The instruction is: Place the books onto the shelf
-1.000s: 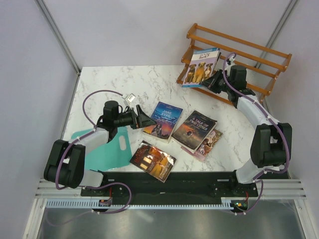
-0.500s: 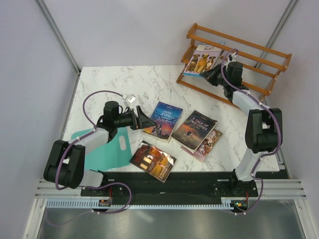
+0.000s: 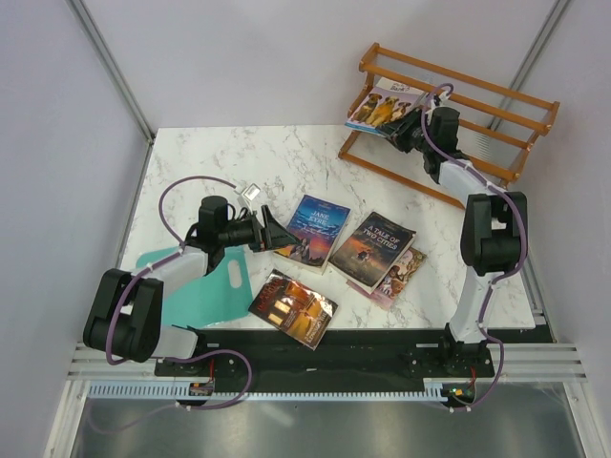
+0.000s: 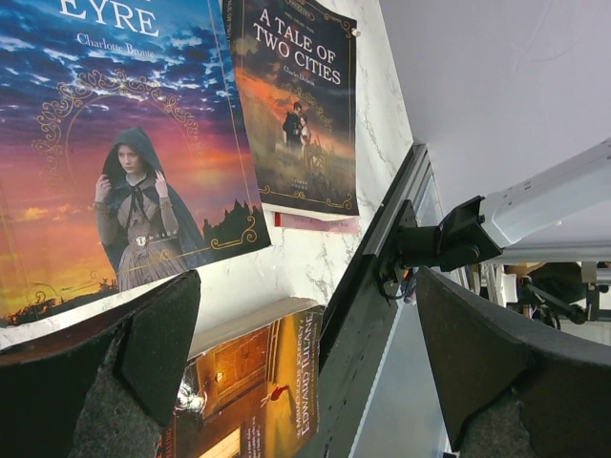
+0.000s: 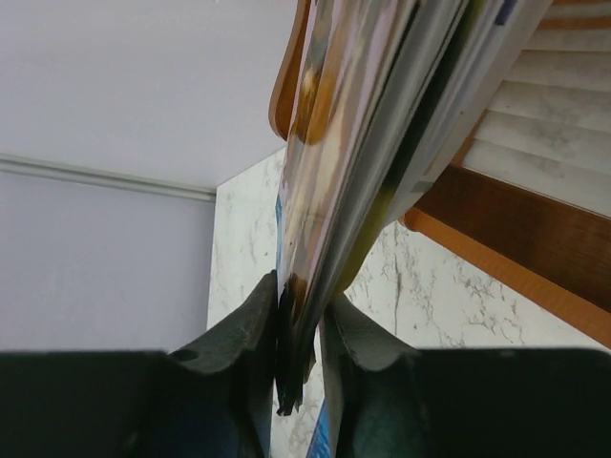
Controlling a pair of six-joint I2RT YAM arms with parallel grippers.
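Observation:
The light-blue dog book (image 3: pixel 380 105) rests tilted on the rails at the left end of the shelf (image 3: pixel 477 95). My right gripper (image 3: pixel 409 129) is at its lower right corner. In the right wrist view the book's edge (image 5: pixel 372 124) still sits between the fingers of the right gripper (image 5: pixel 301 334), which stand slightly apart with a thin gap on the right. Jane Eyre (image 3: pixel 313 227), A Tale of Two Cities (image 3: pixel 374 248), the pink-purple book (image 3: pixel 406 270) under it and the red-brown book (image 3: pixel 293 307) lie flat on the table. My left gripper (image 3: pixel 277 232) hovers wide open at Jane Eyre's left edge.
A teal sheet with a handle hole (image 3: pixel 205 291) lies under the left arm. The black base rail (image 3: pixel 325 343) runs along the near edge, just in front of the red-brown book (image 4: pixel 258 391). The shelf's brown rail (image 5: pixel 516 219) passes close to the right fingers.
The right arm carried the dog book further back onto the shelf's rails, and its jaws have loosened. The left arm has not moved.

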